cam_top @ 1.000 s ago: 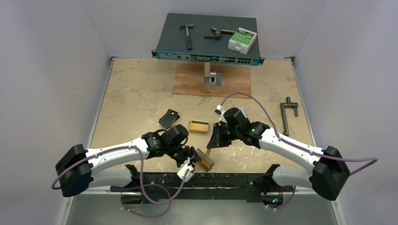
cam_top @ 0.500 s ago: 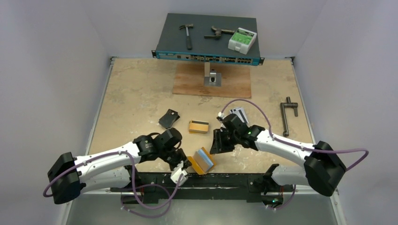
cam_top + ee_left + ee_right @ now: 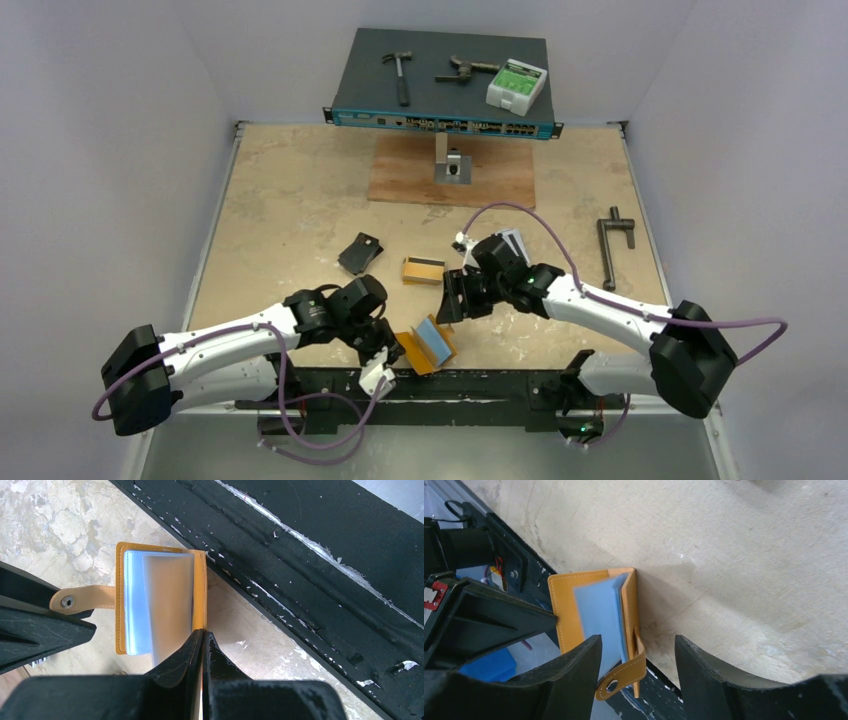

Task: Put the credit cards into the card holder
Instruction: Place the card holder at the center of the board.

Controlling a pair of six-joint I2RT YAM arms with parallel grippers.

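Observation:
The orange card holder [image 3: 428,345] is held open above the table's near edge, its blue-grey sleeves fanned up [image 3: 150,600]. My left gripper [image 3: 398,352] is shut on the edge of one orange cover [image 3: 202,635]. Just beyond the holder my right gripper [image 3: 450,302] stands open [image 3: 638,652]. The snap tab [image 3: 623,679] hangs loose between its fingers, closer to the left one. A yellow-orange stack of credit cards [image 3: 423,270] with a black stripe lies mid-table. Silver-grey credit cards [image 3: 514,240] peek out behind the right arm.
A stack of black credit cards [image 3: 360,252] lies left of the yellow cards. The black base rail [image 3: 480,385] runs right beside the holder. A black clamp tool [image 3: 610,250] is at the right. At the back are a wooden board [image 3: 400,175] and a network switch [image 3: 440,90] carrying tools.
My left gripper closed on the holder's cover. My right gripper opened and let go, and the holder swung open so that its sleeves show.

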